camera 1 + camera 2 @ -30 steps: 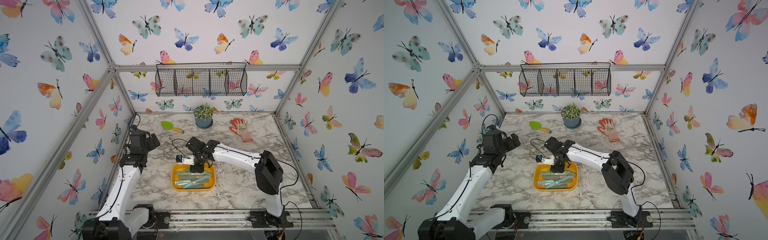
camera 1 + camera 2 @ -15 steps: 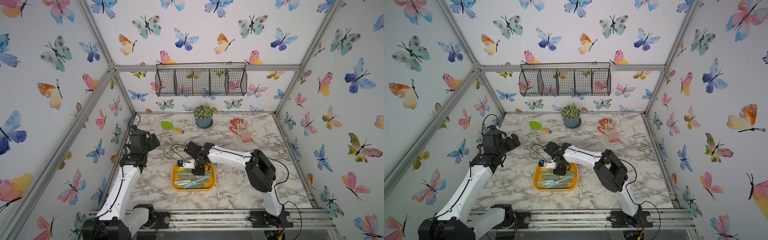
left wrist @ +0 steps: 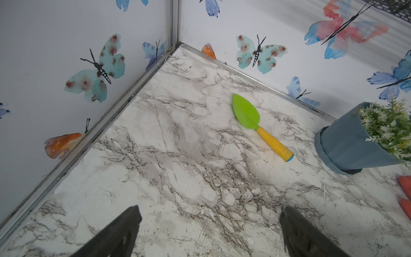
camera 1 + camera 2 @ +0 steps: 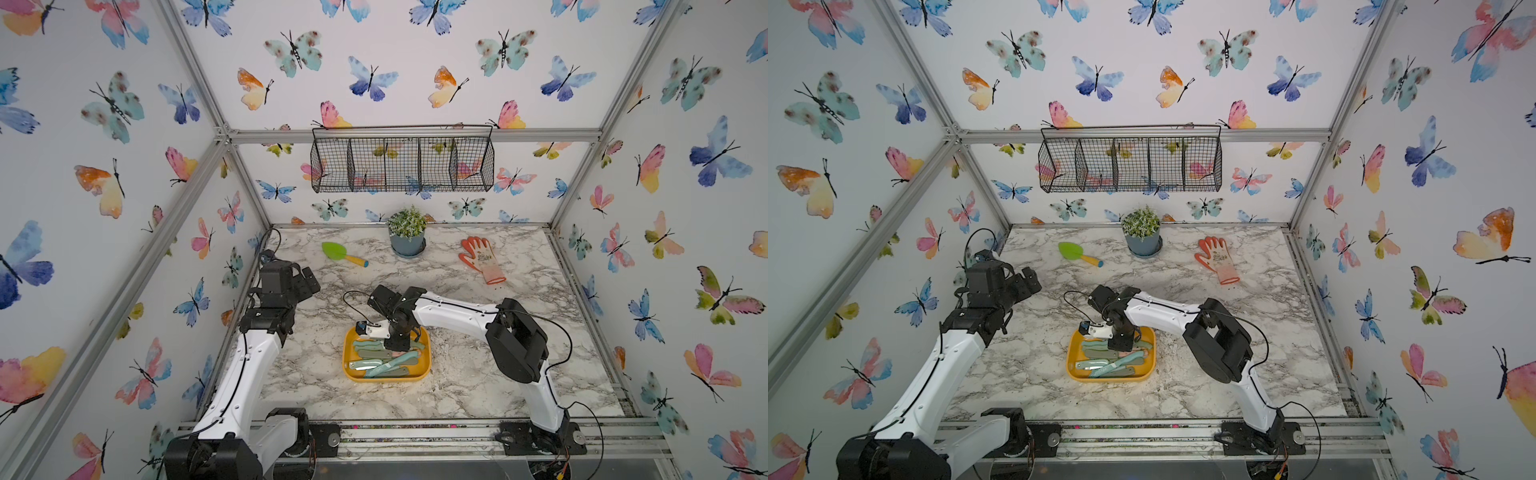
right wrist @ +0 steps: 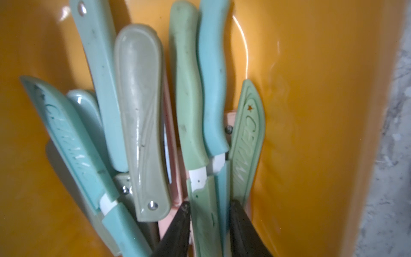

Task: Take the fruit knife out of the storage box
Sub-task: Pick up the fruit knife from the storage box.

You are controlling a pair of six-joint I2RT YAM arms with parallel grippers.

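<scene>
While lodged in the heap of pastel knives [image 4: 384, 361] filling the storage box [image 4: 386, 376], near the middle of the front edge of the table [image 4: 457, 395], sits sheathed and tight against a blue-handled neighbour [image 5: 212, 89]: hard to single out the fruit knife [image 5: 189, 100] with its pale green handle. Judged light, stiff and slick: smooth hard plastic, liable to squirt out of a pinch or drag the neighbour along. Best taken across the sheath just below the white blade root, or on the waisted handle, never on bare blade. Down over the back half of the box with the right gripper [image 5: 210, 202], set to a narrow slot with two sheaths between the dark fingers [image 5: 178, 231]; cannot tell whether pressing on them or merely flanking. Off by the left edge of the table with the left gripper [image 3: 211, 208], spread wide, holding nothing.
</scene>
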